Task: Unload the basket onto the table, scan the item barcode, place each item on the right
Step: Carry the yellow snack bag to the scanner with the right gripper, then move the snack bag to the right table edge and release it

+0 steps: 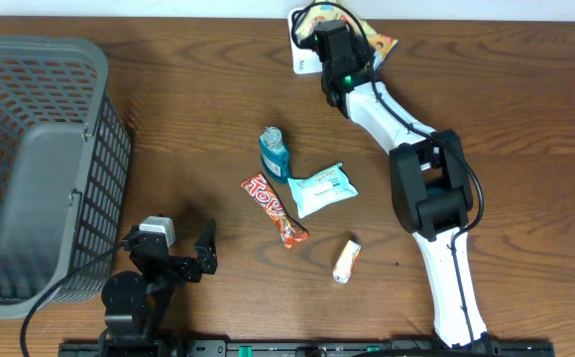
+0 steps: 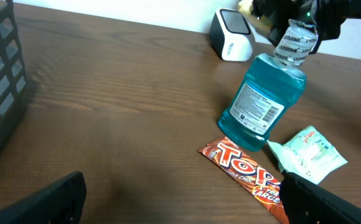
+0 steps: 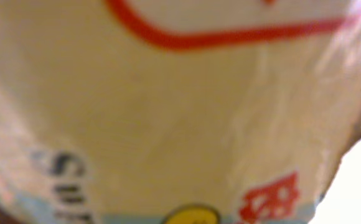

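Reaching to the far edge of the table (image 1: 169, 119), the right gripper (image 1: 329, 47) is pinched tight on a yellow snack packet (image 1: 384, 45), holding it just over the white scanner (image 1: 300, 61); the packet's printed face fills the wrist view. Near the grey basket (image 1: 30, 169), the left gripper (image 1: 196, 260) sits with fingers spread wide, holding nothing. A mouthwash bottle (image 1: 274, 151), candy bar (image 1: 276, 210) and wipes pouch (image 1: 322, 188) lie mid-table.

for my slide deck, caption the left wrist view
Blue Listerine bottle, red candy bar and white packet on the wooden table, scanner behind
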You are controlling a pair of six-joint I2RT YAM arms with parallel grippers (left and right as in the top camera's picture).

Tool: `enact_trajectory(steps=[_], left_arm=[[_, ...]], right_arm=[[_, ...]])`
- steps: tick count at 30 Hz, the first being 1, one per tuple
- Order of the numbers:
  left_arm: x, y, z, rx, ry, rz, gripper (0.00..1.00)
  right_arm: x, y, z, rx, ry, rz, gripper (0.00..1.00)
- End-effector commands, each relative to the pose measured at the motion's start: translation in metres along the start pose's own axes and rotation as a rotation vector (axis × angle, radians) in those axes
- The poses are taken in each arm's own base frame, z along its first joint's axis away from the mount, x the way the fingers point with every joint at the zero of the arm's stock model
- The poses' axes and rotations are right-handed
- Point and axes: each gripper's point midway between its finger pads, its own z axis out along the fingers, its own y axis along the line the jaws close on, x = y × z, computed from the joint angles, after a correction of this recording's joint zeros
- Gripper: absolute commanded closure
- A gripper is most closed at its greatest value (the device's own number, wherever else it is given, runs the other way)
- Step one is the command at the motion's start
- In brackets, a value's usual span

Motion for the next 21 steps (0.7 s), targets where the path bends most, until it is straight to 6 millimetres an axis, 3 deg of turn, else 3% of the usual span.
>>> enact_trajectory(steps=[1,7,12,18,21], left_arm=[[0.012,0.001,0.002,0.004,0.040,-0.013,0.02],[0.012,0.001,0.002,0.004,0.040,-0.013,0.02],[0.012,0.001,0.002,0.004,0.040,-0.013,0.02],[0.012,0.001,0.002,0.004,0.040,-0.013,0.02],[0.012,0.001,0.002,0.004,0.040,-0.013,0.02]], right_arm=[[-0.008,-0.015,-0.004,0.070,0.007,-0.011,0.99],[-0.006,-0.013,0.002,0.090,0.014,-0.139,0.99],[-0.011,-0.020,-0.002,0.155,0.026,-0.124,0.99],[0.014,-0.062,-0.009,0.283,0.160,-0.076,0.99],[0.050,-0.095,-0.014,0.326,0.285,-0.025,0.99]])
